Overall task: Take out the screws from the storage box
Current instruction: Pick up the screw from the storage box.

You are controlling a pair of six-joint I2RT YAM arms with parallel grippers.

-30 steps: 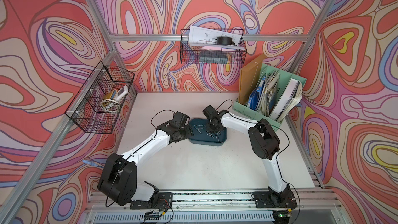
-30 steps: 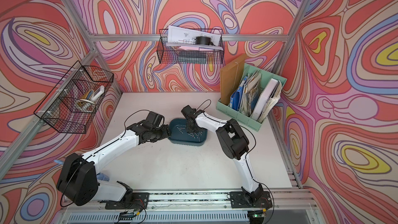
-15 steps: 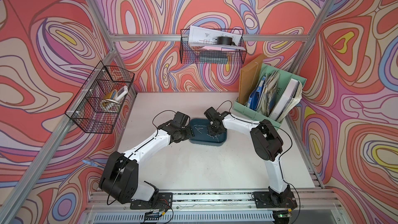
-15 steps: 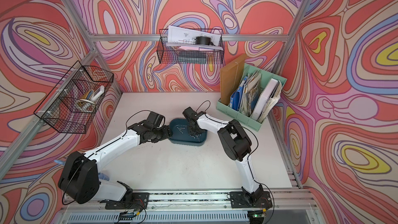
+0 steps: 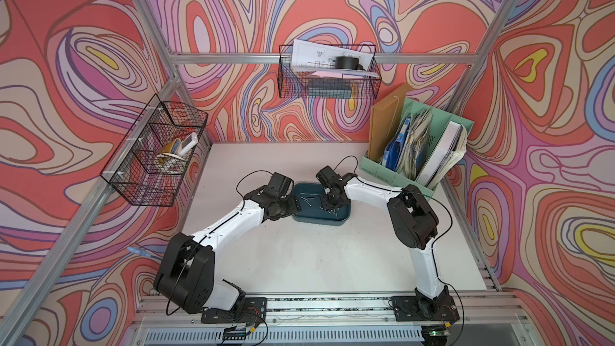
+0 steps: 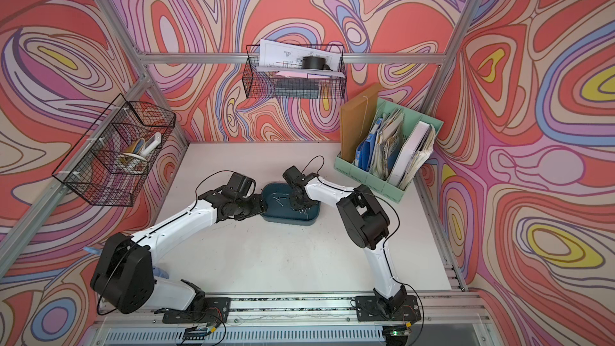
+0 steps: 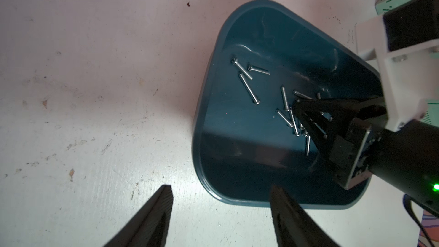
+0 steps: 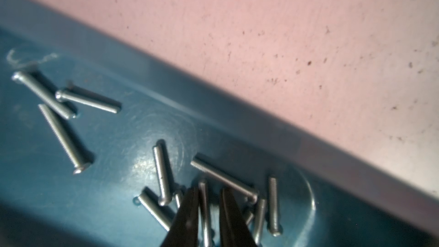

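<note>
In both top views: storage box just below centre frame on the white table, screws scattered inside it, none visible on the table around it. Left pincer at the box's left edge. Right pincer dipped into the box from the upper right. Too small here to read either set of fingers.

From the left wrist: left pincer at lower centre, fingers wide apart and empty, one tip over bare table, the other over the box's near rim. Box in the right half of the frame. Three screws towards the upper left of its floor, the rest bunched at the right pincer's tip.

From the right wrist: right pincer at bottom centre, down among the bunched screws, fingers narrowly apart with one screw shaft lying in the gap. Pinched or merely straddled, hard to say from this angle.

Barely begun, by the look of it: roughly a dozen screws countable, all inside the box. One pick apparently under way, every removal yet to do.
</note>
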